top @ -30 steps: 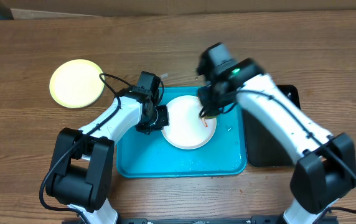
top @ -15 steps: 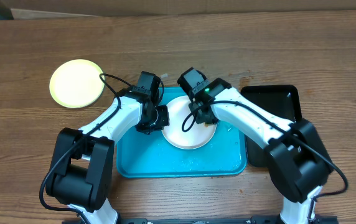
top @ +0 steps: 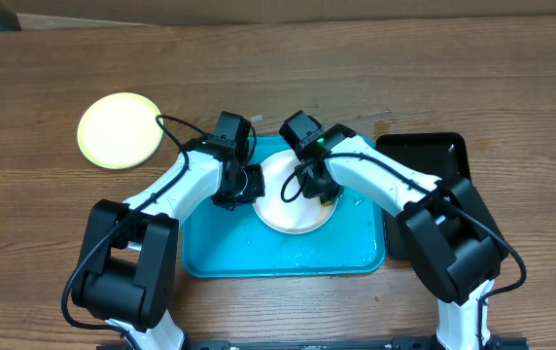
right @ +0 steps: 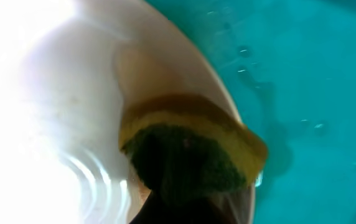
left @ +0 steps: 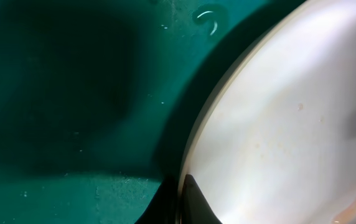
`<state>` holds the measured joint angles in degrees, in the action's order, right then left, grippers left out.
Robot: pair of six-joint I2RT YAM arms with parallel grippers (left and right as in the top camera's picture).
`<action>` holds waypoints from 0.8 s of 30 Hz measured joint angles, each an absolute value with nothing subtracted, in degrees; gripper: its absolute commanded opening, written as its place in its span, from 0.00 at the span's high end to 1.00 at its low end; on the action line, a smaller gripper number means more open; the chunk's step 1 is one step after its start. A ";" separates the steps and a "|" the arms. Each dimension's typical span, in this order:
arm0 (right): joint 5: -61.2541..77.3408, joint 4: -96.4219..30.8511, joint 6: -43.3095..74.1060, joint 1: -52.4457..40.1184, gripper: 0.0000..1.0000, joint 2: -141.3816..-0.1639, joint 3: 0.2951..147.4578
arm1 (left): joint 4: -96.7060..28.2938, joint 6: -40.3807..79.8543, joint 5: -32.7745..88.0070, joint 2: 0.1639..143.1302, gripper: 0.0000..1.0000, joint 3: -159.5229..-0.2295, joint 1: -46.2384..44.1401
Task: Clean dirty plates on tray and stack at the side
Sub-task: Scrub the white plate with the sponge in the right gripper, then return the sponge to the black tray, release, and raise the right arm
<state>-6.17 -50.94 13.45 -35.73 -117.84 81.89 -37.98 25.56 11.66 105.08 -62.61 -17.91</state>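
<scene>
A white plate (top: 293,206) lies in the turquoise tray (top: 220,255). My left gripper (top: 250,183) is shut on the plate's left rim; in the left wrist view its dark fingertips (left: 193,200) pinch the white plate's (left: 290,124) edge over the tray (left: 72,93). My right gripper (top: 319,190) is shut on a yellow-and-green sponge (right: 193,146) and presses it onto the right part of the plate (right: 47,112), close to the rim. The gripper (right: 178,208) shows only as a dark shape behind the sponge. A lime-green plate (top: 120,129) lies on the table at the far left.
A narrow black tray (top: 439,156) stands just right of the turquoise tray, partly under the right arm. Water drops dot the tray floor (right: 309,93). Bare wooden table (top: 64,224) lies left of the tray and along the back.
My right wrist has come down onto the plate with the sponge, and the red smear seen earlier now lies under it. The left arm and the plate have stayed put.
</scene>
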 measured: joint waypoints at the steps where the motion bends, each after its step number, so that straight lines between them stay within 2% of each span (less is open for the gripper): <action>1: -3.99 -50.89 13.04 -35.46 0.96 -117.84 81.97 | -38.06 25.56 11.49 105.08 0.96 -62.61 -17.87; 9: 19.31 -46.06 9.98 -34.87 0.96 -119.07 82.00 | -38.06 25.56 11.35 105.08 0.96 -62.61 -17.80; 13: 27.31 -47.64 8.73 -33.82 0.96 -120.09 82.96 | -37.95 25.56 11.40 105.08 0.96 -62.61 -17.82; 17: 30.55 -51.92 7.84 -30.04 0.96 -120.22 86.98 | -37.93 25.56 11.60 105.08 0.95 -62.61 -17.82; 21: 31.29 -57.65 6.07 -22.85 0.96 -118.58 91.39 | -38.13 25.56 11.64 105.08 0.94 -62.61 -17.82; 24: 27.51 -64.34 5.37 -15.90 0.96 -114.41 91.96 | -38.15 25.58 11.62 105.08 0.90 -62.61 -17.82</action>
